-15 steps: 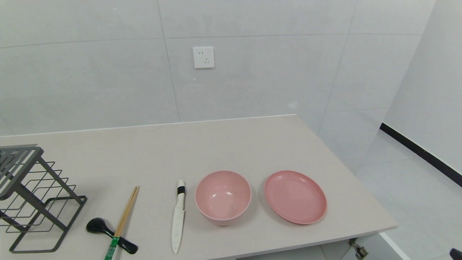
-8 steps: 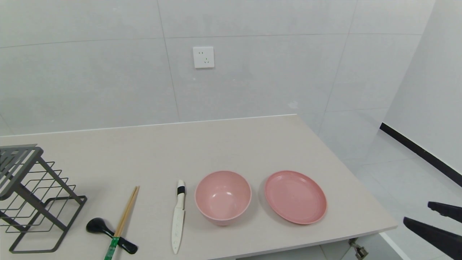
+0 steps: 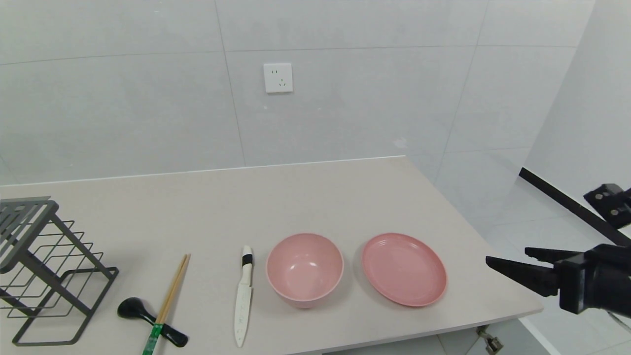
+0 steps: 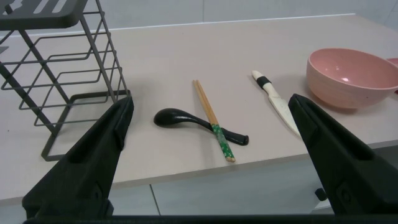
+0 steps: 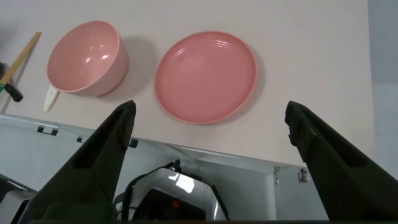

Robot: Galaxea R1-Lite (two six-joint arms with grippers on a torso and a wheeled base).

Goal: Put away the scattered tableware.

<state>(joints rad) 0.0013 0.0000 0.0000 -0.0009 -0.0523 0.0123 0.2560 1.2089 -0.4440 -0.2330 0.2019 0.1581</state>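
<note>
On a pale table set against a grey tiled wall, tableware lies in a loose row along the near edge. At the far left stands a dark wire rack. Just right of it lies a black spoon, and a pair of wooden chopsticks with a green band at the near end crosses over the spoon's handle. The left gripper hangs off the table's near edge, facing the spoon and chopsticks, its fingers spread wide and holding nothing. Next comes a white knife with a black band on its handle, its tip pointing to the near edge. Just beside it sits a pink bowl, upright. To the right, a small gap away, lies a pink plate. Past the table's right edge, the right gripper points towards the plate, fingers wide apart and holding nothing.
</note>
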